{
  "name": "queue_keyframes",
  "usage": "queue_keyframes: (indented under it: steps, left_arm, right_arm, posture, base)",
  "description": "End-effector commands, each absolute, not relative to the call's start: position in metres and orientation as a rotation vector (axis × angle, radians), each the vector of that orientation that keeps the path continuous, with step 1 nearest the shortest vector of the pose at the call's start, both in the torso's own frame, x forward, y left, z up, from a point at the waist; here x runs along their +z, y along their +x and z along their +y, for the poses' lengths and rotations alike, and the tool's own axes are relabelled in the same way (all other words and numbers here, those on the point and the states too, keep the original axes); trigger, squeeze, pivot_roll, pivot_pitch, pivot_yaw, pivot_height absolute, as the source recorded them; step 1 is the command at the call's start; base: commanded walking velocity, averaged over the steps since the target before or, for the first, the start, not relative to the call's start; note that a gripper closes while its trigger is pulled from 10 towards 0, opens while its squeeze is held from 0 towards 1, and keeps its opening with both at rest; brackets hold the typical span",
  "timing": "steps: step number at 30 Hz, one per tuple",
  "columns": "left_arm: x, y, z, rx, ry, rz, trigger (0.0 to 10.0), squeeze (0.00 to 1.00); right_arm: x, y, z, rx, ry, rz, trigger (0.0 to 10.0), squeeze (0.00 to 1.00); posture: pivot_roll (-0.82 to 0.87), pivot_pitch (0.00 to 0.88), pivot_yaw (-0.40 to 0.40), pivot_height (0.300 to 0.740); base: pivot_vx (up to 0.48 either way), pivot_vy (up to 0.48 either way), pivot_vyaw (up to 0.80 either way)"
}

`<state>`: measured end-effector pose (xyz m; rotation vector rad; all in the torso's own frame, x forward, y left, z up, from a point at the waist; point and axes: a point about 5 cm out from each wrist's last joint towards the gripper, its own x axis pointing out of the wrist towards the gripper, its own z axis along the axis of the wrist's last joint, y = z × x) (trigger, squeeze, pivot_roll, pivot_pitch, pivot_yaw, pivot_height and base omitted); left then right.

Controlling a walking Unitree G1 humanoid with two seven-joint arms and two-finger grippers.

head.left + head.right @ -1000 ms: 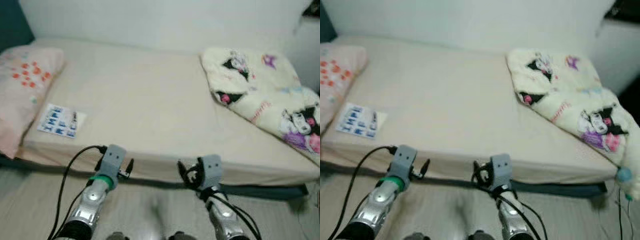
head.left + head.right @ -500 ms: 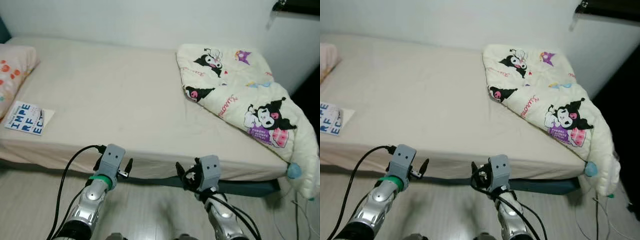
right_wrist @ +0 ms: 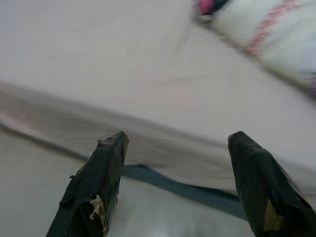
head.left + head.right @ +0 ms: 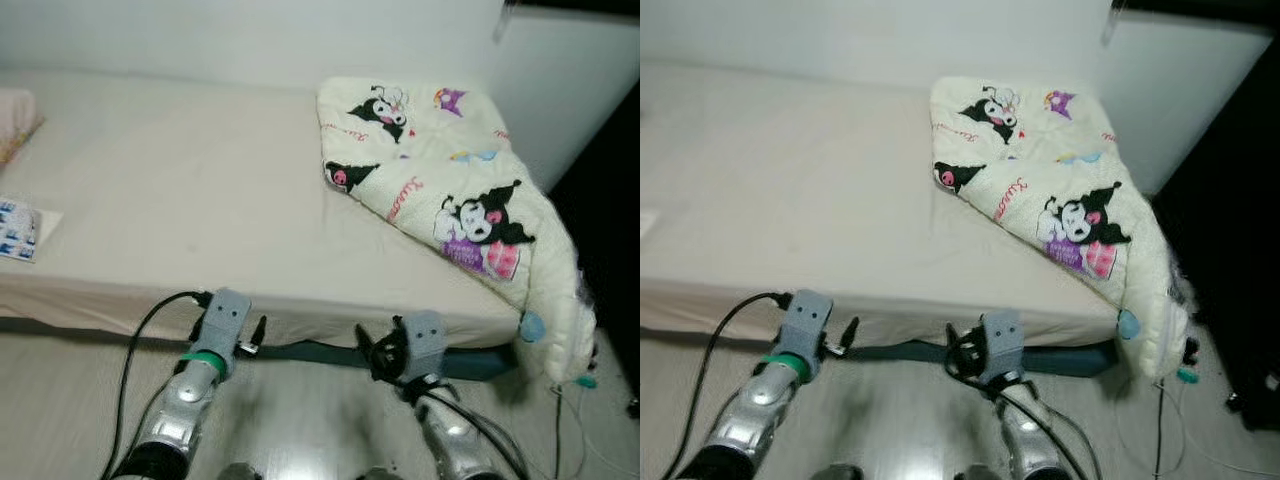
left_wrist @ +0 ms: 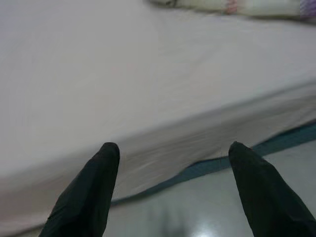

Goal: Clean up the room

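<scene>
The likeliest thing to tidy here is the cartoon-print comforter (image 4: 450,190), which lies bunched on the far right part of the bed (image 4: 180,200), one end up by the wall and the other spilling over the bed's right corner toward the floor. It looks thick, soft and light for its bulk: it should sag and fold under its own weight, not slip, and nothing about it seems fragile. A corner or a hemmed edge would probably give the surest hold, the near edge on the mattress being the closest, with one tool on each of two corners to spread or fold it. The left tool (image 5: 168,153) is held low in front of the mattress edge with its two black fingers wide apart and nothing between them; the right tool (image 3: 175,140) is likewise spread wide and empty, facing the bed's side with the comforter's edge beyond it. A printed booklet (image 4: 15,228) lies at the left edge of the bed, well apart from the comforter. Below the hanging end a small green thing (image 4: 531,326) and thin cables (image 4: 1160,420) sit by the floor, which could snag if the comforter is dragged.
</scene>
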<state>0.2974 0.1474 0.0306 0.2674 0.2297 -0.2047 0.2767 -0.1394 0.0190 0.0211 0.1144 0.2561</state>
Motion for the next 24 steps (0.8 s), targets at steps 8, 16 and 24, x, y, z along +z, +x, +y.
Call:
queue_keyframes:
  steps: [8,16,24]
  left_arm:
    - [0.0268,0.2946,0.1503,-0.204,0.278,0.247,10.0,0.0]
    - [0.027,0.2949,0.1504,-0.205,0.278,0.247,10.0,0.0]
    - [0.0276,0.2953,0.1511,-0.193,0.263,0.246,10.0,0.0]
  right_arm:
    - [0.0142,0.2729,-0.1383,0.248,0.036,0.135,10.0,0.0]
    - [0.0143,0.2729,-0.1379,0.247,0.036,0.134,10.0,0.0]
    - [0.0138,0.2723,-0.1373,0.246,0.039,0.135,10.0,0.0]
  posture:
    - [0.04,0.063,0.008,0.711]
    - [0.04,0.062,0.009,0.711]
    - [0.04,0.065,0.011,0.711]
  base:
    - [0.0,-0.282,0.0]
    - [0.0,-0.268,0.0]
    - [0.0,-0.098,0.0]
